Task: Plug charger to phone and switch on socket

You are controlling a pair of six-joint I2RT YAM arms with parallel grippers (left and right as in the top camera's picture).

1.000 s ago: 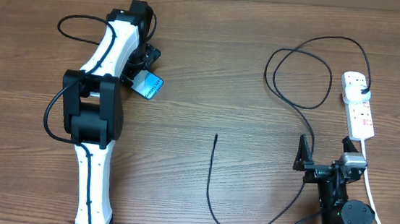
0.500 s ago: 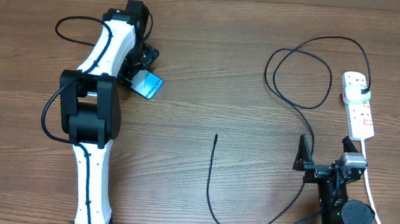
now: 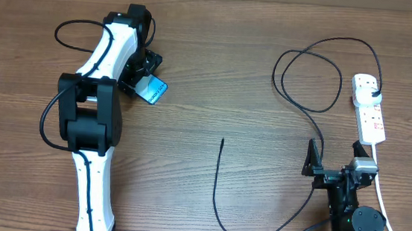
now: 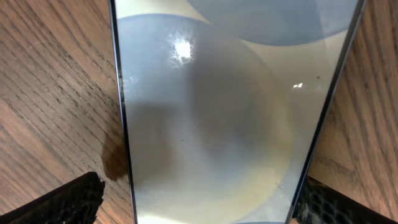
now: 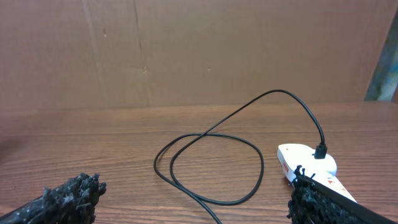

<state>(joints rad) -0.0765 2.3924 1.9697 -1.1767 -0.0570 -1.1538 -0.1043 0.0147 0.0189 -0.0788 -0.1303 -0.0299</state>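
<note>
Phone [image 3: 153, 89] pickup is in hand — it lies at ten o'clock between the wide jaws of the left gripper [image 4: 202, 208], not yet clamped. Right gripper [image 3: 333, 158], equally wide and empty, sits at four o'clock. Next: squeeze squarely on the phone's long edges.

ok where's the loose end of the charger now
In the overhead view the free tip of the charger lies near the middle of the table, well clear of the phone to its upper left and the socket at far right.

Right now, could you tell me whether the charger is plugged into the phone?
Not plugged in: the charger's free tip lies loose on the table, well apart from the phone.
</note>
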